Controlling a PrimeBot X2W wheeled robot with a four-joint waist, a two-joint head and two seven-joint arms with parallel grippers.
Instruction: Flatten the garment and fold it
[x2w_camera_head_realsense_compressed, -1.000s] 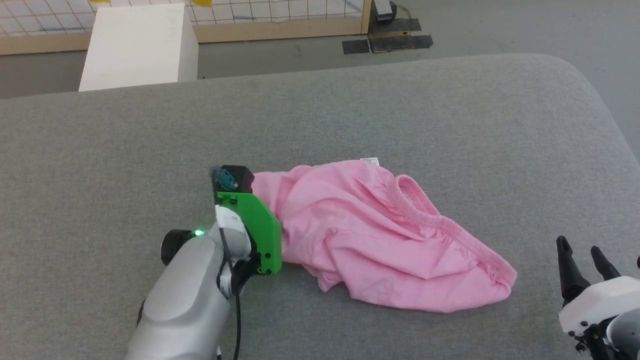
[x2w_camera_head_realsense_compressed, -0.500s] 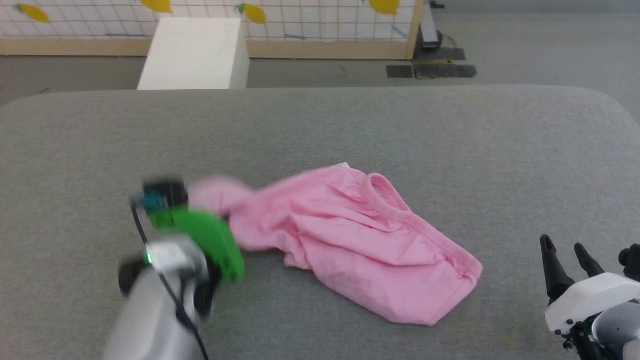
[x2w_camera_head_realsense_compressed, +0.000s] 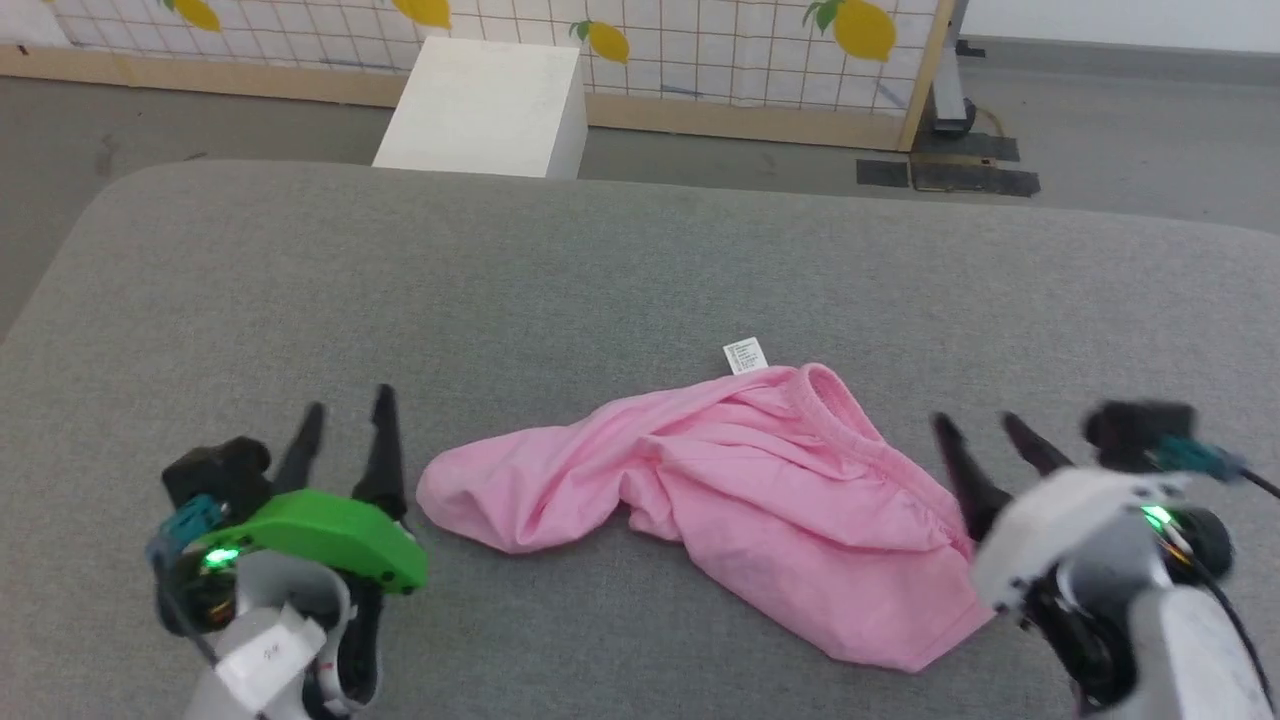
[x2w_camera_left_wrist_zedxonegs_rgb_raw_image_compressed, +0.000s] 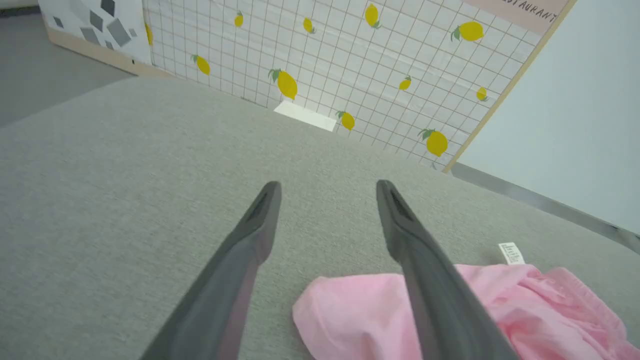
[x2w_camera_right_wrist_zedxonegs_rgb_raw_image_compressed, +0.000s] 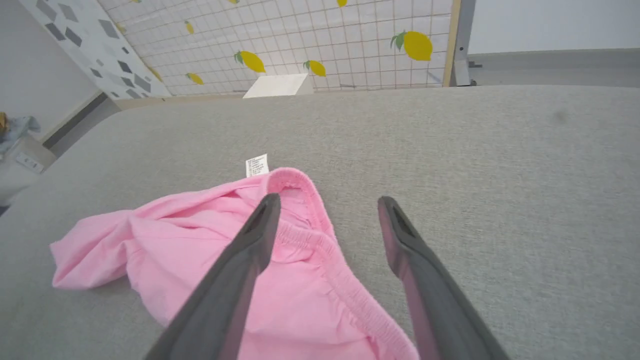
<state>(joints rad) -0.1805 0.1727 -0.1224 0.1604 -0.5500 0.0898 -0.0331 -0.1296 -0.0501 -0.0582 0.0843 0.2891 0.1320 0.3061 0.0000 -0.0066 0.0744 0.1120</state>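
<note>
left gripper (x2w_camera_head_realsense_compressed: 349, 400): fingers spread wide, nothing held. it is moving, raised above the table just beside the left end of the shorts (x2w_camera_head_realsense_compressed: 720, 470), not touching them. right gripper (x2w_camera_head_realsense_compressed: 975, 420): also spread wide and empty, poised over the gathered waistband (x2w_camera_head_realsense_compressed: 860, 440) at the right end; contact cannot be told. the shorts are found bunched in a crumpled ridge across the middle of the grey padded surface (x2w_camera_head_realsense_compressed: 600, 260), one leg stretched out leftward, the white label (x2w_camera_head_realsense_compressed: 745, 355) turned out at the far edge. the step is judged to be flattening, early on; no fold is begun. two grips are judged to be called for next, waistband on the right and leg hem on the left, with the cloth then pulled apart and laid smooth.
</note>
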